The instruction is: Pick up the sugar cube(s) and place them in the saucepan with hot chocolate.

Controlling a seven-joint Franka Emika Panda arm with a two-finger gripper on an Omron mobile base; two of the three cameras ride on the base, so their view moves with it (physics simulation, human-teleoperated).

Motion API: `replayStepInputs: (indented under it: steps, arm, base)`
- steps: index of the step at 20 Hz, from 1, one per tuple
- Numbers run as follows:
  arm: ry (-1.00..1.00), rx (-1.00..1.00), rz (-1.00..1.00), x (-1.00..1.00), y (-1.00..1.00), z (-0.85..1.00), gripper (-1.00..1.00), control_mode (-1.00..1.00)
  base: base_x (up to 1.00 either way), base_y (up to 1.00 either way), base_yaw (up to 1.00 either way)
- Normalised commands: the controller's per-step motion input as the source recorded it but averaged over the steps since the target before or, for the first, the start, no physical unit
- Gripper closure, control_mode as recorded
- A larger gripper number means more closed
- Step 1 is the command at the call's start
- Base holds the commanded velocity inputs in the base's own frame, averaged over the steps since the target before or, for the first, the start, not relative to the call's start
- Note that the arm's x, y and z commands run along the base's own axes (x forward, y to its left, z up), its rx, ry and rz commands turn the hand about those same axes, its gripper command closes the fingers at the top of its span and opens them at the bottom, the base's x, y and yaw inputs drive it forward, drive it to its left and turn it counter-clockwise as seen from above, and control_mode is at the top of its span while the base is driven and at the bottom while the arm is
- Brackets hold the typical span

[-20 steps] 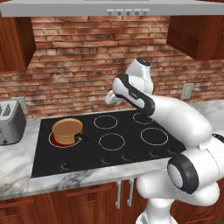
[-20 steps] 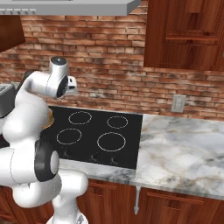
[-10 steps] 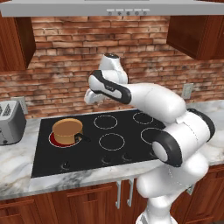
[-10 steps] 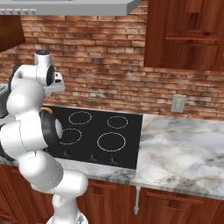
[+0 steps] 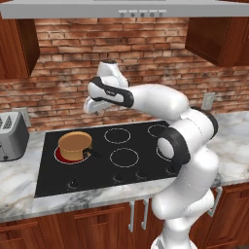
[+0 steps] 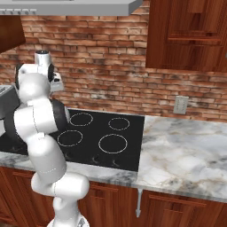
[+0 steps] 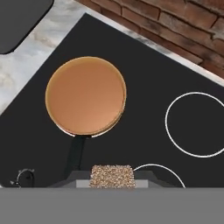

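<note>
1. The sugar cube (image 7: pixel 111 176) was a small speckled block, tan and brown grains on a pale ground, with a squarish face in the hand view.
2. The claw (image 7: pixel 112 183) was closed on it, jaws drawn in almost fully with the cube pinched between them.
3. In the left base view the claw (image 5: pixel 96 108) hung in the air above the black stovetop (image 5: pixel 102 163), up near the brick wall (image 5: pixel 58 92).
4. The saucepan (image 7: pixel 86 95) was round and copper-orange, with a flat light brown surface of hot chocolate filling it to the rim and one short black handle (image 7: pixel 75 153).
5. In the hand view the saucepan lay ahead of the claw and a little to the left, its handle pointing back toward the claw; claw and pan were apart.
6. In the left base view the saucepan (image 5: pixel 75 146) stood on a burner glowing red, below and to the left of the claw.
7. Counted: one sugar cube, one saucepan, five burner rings on the stovetop, one grey toaster (image 5: pixel 11 136).
8. The toaster stood on the marble bench (image 5: pixel 19 180), farther left of the claw than the saucepan.
</note>
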Motion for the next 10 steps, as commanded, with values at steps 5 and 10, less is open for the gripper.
replayStepInputs:
  steps: [5,10]
  arm:
    - [0.00,0.00,0.00,0.22,0.41,-0.61,1.00,-1.00]
    - [0.00,0.00,0.00,0.31,0.37,-0.39,1.00,-1.00]
  base:
    - [0.00,0.00,0.00]
    - [0.00,0.00,0.00]
